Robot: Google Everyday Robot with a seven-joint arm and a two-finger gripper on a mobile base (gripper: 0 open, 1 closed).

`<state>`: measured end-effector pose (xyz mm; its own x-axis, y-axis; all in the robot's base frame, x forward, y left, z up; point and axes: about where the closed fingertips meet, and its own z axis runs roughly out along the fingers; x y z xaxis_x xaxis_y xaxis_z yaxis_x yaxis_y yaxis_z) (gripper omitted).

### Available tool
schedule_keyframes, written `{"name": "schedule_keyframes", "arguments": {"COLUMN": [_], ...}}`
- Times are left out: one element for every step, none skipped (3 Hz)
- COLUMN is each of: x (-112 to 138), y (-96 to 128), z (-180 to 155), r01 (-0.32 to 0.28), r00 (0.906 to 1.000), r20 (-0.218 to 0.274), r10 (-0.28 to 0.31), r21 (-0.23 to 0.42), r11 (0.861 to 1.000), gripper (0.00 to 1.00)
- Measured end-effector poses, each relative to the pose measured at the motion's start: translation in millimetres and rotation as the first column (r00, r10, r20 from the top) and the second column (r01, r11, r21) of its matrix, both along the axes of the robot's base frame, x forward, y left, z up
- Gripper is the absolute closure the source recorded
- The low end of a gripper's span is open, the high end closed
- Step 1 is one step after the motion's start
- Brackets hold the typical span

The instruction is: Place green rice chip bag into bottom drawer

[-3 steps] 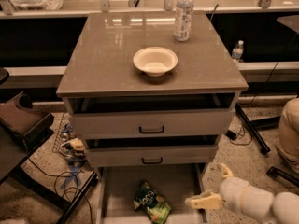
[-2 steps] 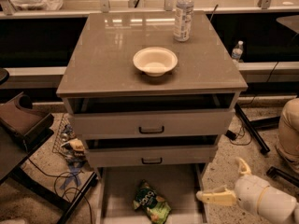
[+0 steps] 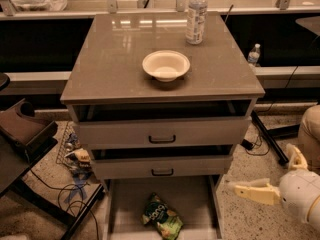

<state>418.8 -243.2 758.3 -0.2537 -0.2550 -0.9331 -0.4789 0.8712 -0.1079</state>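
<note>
My claw, the pale cream two-finger gripper [image 3: 265,171] on its round white wrist, hangs low over the speckled floor, outside and below the desk's front right corner, just to the right of the pulled-out drawer's side rail. Its fingers [image 3: 255,191] are spread wide, one pointing left toward the drawer and the other upward, and nothing is between them. The crinkled shiny green rice chip bag [image 3: 162,218] lies flat on the grey floor of the wide, shallow bottom drawer [image 3: 197,201], roughly under the middle of the desk's front edge, well apart from me. So I judge the placing itself done: the bag is inside, I have no hold of it, and the step in hand is getting clear. The next move, as I see it, calls for drawing my arm out to the right and up without clipping the drawer's right rail or the two grey-brown upper drawers [image 3: 162,133] with black handles, both ajar beneath the front edge. The task names no closing, so I expect to leave the drawer open. On the smooth grey-brown desk top [image 3: 115,69] the round cream bowl [image 3: 166,65] sits near the centre and the clear plastic water bottle [image 3: 196,15] stands toward the back right corner; neither needs me.
</note>
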Motion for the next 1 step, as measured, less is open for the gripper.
{"name": "schedule_keyframes", "arguments": {"x": [1.2], "y": [12.7], "z": [54.5], "r01": [0.001], "r00": [0.9978], "r20": [0.066], "r10": [0.004], "r21": [-0.071], "r11": [0.998], "gripper": [0.00]}}
